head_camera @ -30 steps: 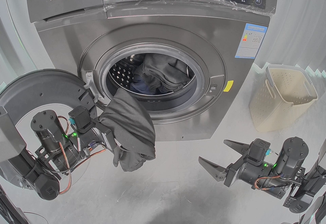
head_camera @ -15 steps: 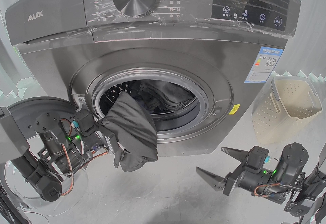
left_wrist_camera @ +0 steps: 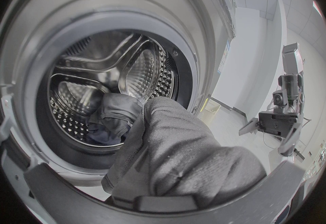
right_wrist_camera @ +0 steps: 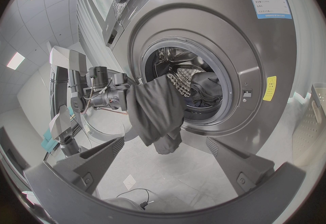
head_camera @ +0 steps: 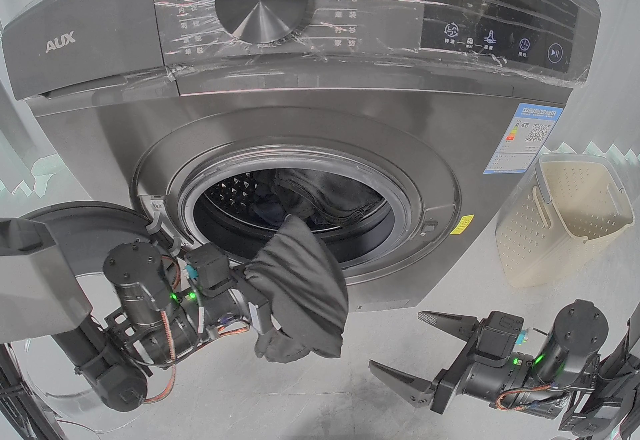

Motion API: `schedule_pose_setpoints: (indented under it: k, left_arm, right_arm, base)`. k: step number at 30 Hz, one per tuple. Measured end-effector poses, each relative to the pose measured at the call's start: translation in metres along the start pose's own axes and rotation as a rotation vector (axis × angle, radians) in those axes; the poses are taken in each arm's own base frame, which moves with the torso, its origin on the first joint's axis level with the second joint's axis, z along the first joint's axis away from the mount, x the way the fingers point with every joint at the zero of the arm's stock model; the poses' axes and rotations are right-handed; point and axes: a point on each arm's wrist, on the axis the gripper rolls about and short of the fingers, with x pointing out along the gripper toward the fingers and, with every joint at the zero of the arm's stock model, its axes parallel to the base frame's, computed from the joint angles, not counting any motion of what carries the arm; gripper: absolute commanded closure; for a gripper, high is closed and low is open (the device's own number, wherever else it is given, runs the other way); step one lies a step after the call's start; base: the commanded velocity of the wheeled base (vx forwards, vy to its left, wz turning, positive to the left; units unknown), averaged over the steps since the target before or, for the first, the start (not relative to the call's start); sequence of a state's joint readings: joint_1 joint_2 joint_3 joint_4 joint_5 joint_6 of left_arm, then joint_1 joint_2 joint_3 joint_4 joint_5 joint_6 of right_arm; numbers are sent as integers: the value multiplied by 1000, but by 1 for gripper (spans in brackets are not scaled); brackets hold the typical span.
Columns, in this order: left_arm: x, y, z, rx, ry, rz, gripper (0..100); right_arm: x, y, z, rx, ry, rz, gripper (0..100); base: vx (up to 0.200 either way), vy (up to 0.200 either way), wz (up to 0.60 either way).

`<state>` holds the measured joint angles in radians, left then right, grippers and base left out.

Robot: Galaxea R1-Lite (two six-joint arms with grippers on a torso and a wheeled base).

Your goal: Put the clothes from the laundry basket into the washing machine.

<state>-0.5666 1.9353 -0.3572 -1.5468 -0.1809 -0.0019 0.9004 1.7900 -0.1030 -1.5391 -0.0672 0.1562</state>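
Loading step, by the look of it: dark garment (head_camera: 303,288) pinched in left tool (head_camera: 267,322), at the lower lip of the washing machine (head_camera: 373,128) mouth, hem dangling outside. Best to lift, then push deep into the drum (head_camera: 233,194) before letting go. Spread, idle right tool (head_camera: 398,341) low before the machine, laundry basket (head_camera: 533,248) beyond it.

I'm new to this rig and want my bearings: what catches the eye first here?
A dark garment hangs from the left claw at the lower rim of the washer's open mouth; more dark clothes lie inside. The right claw hangs open low at the right, with the cream basket behind it beside the washer.
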Motion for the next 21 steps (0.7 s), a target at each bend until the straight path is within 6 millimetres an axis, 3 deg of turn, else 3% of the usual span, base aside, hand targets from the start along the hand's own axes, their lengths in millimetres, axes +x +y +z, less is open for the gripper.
schedule_pose_setpoints:
  k: [12,21]
  left_arm:
    - [84,7,-11,-39,-109,-21,100]
    - [147,34,-3,-45,-257,70,100]
  right_arm:
    - [0,2,0,-1,-1,7,0]
    - [0,2,0,-1,0,8,0]
  base:
    - [0,0,0]
    - [0,0,0]
